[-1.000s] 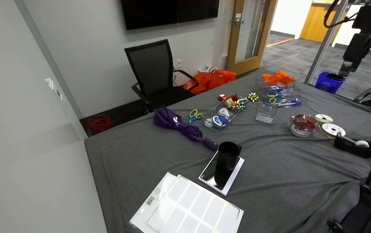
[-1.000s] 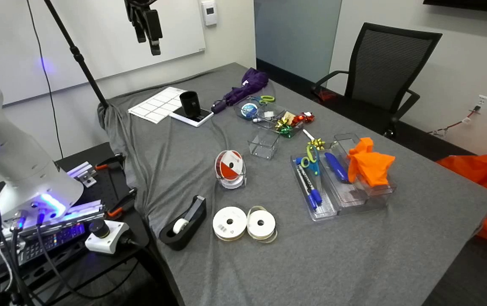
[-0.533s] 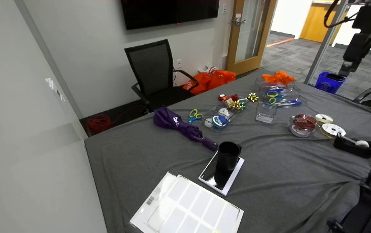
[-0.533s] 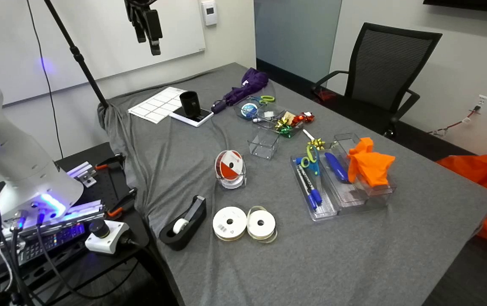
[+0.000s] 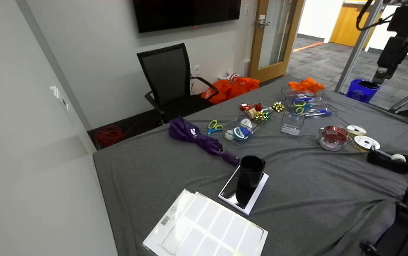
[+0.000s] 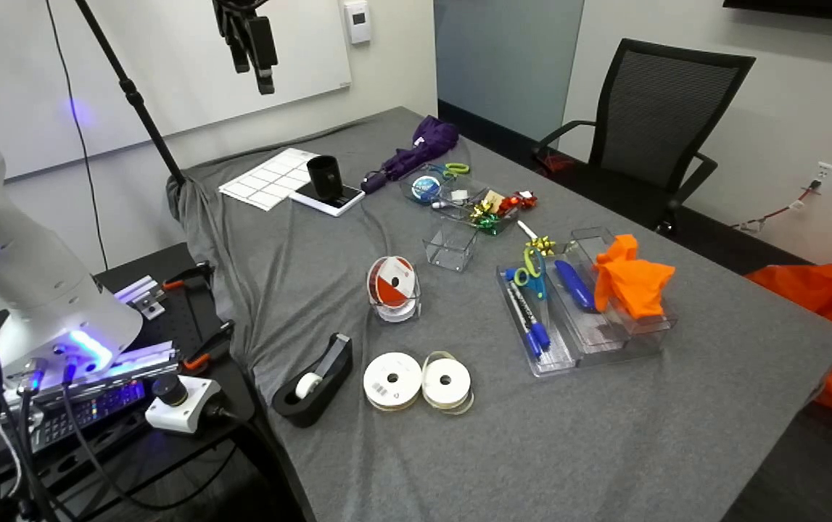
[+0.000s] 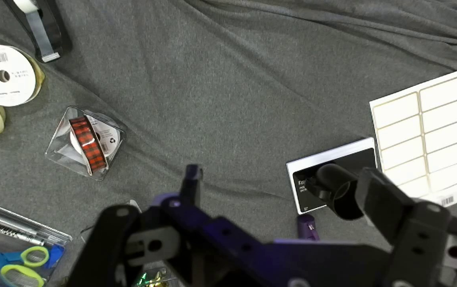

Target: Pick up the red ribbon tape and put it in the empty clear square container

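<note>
Pincer held high above the grey cloth, jaws spread wide, nothing between them; in an exterior view it hangs at upper left, clear of the table. Red ribbon tape, black-checked, tilted over a white spool, both inside a clear box. Square clear container farther off and a little right in an exterior view, apart from that box. Near side there: two ribbon spools next to each other, black tape dispenser just left of them. To the right, clear trays with markers, scissors and orange cloth. Far left, black mug upright on a flat white-edged item, white sheet to its left, purple umbrella to its right.
</note>
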Action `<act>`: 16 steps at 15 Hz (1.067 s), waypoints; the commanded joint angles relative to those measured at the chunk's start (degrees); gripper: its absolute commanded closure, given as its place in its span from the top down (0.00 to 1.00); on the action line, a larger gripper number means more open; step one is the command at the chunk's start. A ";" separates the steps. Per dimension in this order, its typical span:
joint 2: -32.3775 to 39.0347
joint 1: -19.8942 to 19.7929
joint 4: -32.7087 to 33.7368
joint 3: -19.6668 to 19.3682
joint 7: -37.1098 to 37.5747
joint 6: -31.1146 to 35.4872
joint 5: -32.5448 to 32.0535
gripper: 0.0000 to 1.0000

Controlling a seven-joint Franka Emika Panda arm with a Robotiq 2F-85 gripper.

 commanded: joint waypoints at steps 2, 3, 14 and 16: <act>0.11 -1.10 0.15 0.93 -0.31 -0.18 0.35 1.00; 0.11 -1.10 0.15 0.93 -0.31 -0.18 0.35 1.00; 9.94 -4.48 1.33 -4.30 -12.55 15.43 -10.93 1.00; 13.48 -5.01 1.46 -5.84 -17.40 19.57 -9.76 1.00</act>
